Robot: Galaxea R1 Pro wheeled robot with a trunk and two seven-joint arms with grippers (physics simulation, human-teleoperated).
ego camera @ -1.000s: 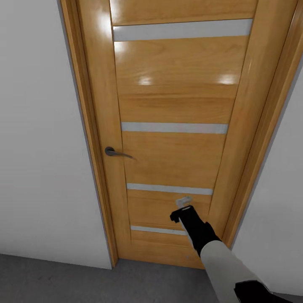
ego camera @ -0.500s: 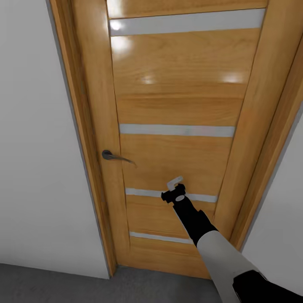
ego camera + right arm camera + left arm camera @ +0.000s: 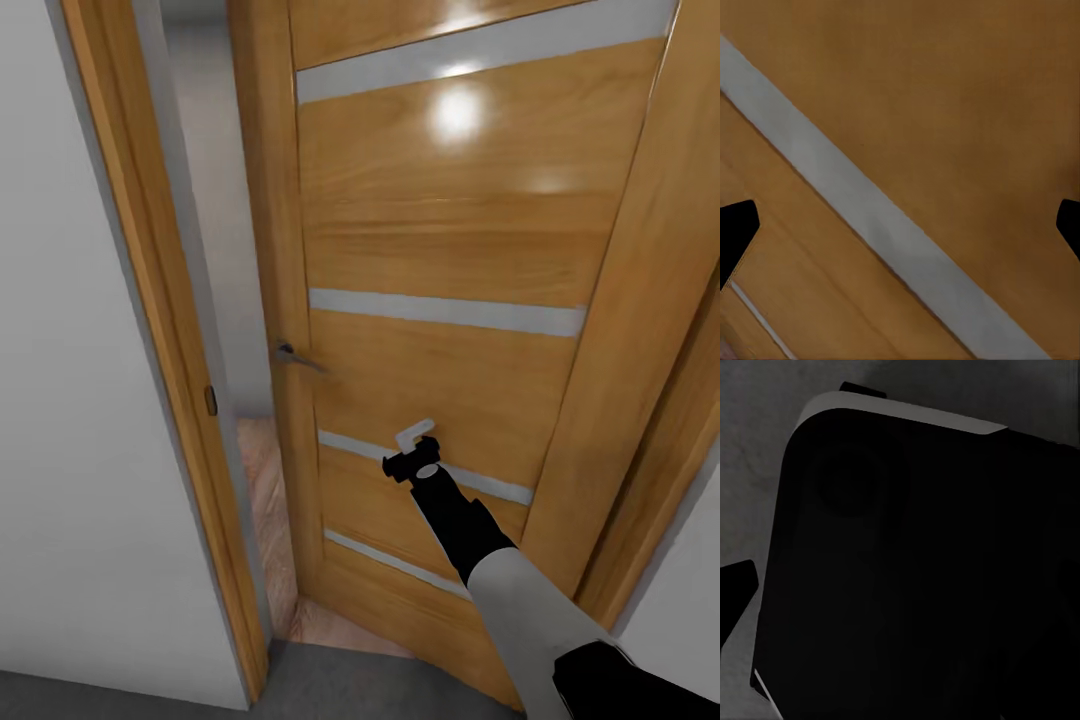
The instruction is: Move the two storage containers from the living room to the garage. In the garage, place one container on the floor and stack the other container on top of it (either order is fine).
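Observation:
The two storage containers are out of view. A wooden slatted door (image 3: pixel 450 230) with grey strips stands ajar in front of me. My right gripper (image 3: pixel 415 440) reaches out to the door's lower half, its tip against the panel near a grey strip (image 3: pixel 870 217). In the right wrist view its fingertips (image 3: pixel 735 232) sit at opposite edges, wide apart, with nothing between them: it is open. In the left wrist view one left fingertip (image 3: pixel 735 600) shows at the edge beside a dark part of my own body (image 3: pixel 915 570).
The door's metal handle (image 3: pixel 295 356) is at its left edge. A gap between door and frame (image 3: pixel 150 300) shows light wood plank flooring (image 3: pixel 265 500) beyond. White walls (image 3: pixel 70 450) flank the doorway. Dark grey concrete floor (image 3: pixel 330 690) lies under me.
My right gripper rose up and left onto the door panel. The door has swung away from me, opening a gap on the handle side.

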